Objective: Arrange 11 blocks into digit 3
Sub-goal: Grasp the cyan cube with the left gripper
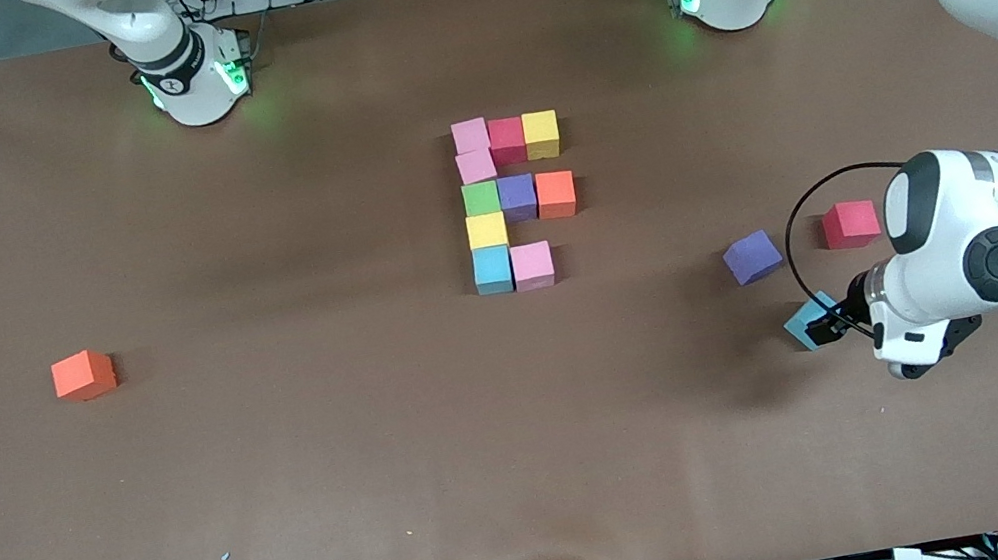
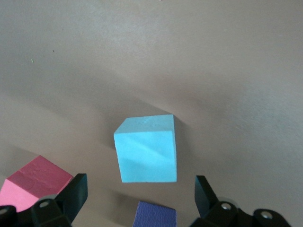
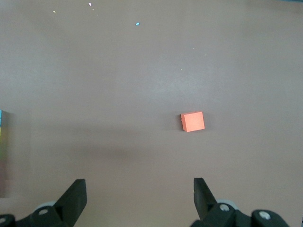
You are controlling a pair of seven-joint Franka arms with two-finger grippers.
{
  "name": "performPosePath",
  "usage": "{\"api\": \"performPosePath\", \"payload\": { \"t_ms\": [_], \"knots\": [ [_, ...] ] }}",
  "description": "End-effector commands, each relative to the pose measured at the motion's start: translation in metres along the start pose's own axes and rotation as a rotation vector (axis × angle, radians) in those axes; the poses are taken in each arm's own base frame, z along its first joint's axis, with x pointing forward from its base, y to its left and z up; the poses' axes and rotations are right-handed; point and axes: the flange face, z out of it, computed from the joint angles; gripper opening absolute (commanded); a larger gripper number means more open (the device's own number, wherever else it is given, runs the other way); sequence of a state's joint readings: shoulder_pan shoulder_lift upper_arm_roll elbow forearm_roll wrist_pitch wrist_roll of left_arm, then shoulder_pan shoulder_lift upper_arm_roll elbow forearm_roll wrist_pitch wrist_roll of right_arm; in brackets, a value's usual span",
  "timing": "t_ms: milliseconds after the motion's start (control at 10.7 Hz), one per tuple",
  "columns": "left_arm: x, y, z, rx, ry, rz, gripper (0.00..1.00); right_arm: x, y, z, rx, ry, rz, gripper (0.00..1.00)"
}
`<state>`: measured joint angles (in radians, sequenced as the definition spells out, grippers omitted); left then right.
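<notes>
From the front, a brown table (image 1: 285,458) carries ten touching blocks (image 1: 517,201) at its middle, an unfinished figure with cable clutter along the robots' edge. Toward the left arm's end lie a purple cube (image 1: 752,258) and a red cube (image 1: 851,224); an orange cube (image 1: 83,376) sits toward the right arm's end. The left gripper (image 1: 822,329) hangs low at a light blue cube (image 1: 807,320). In the left wrist view that light blue cube (image 2: 146,149) sits apart from the spread fingers (image 2: 73,194), which grip nothing. In the right wrist view the right gripper (image 3: 139,196) waits high, jaws wide and empty, over bare table with the orange cube (image 3: 193,121) below.
</notes>
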<state>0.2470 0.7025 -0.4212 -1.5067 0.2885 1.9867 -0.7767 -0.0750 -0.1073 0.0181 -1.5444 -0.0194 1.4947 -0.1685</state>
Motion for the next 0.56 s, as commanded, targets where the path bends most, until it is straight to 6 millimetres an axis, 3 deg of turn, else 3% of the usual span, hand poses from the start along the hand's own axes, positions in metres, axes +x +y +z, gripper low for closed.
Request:
{"api": "performPosePath", "payload": {
  "t_ms": [0, 187, 468],
  "knots": [
    [0.012, -0.008, 0.013, 0.005, 0.006, -0.06, 1.0, -0.005, -0.004, 0.001, -0.013, 0.002, -0.004, 1.0],
    [0.02, -0.013, 0.015, -0.032, 0.017, -0.083, 1.0, -0.005, -0.005, 0.0, -0.013, 0.0, -0.004, 1.0],
    [0.015, -0.005, 0.024, -0.027, 0.005, -0.121, 1.0, -0.005, -0.005, 0.002, -0.012, -0.004, -0.004, 1.0]
  ]
}}
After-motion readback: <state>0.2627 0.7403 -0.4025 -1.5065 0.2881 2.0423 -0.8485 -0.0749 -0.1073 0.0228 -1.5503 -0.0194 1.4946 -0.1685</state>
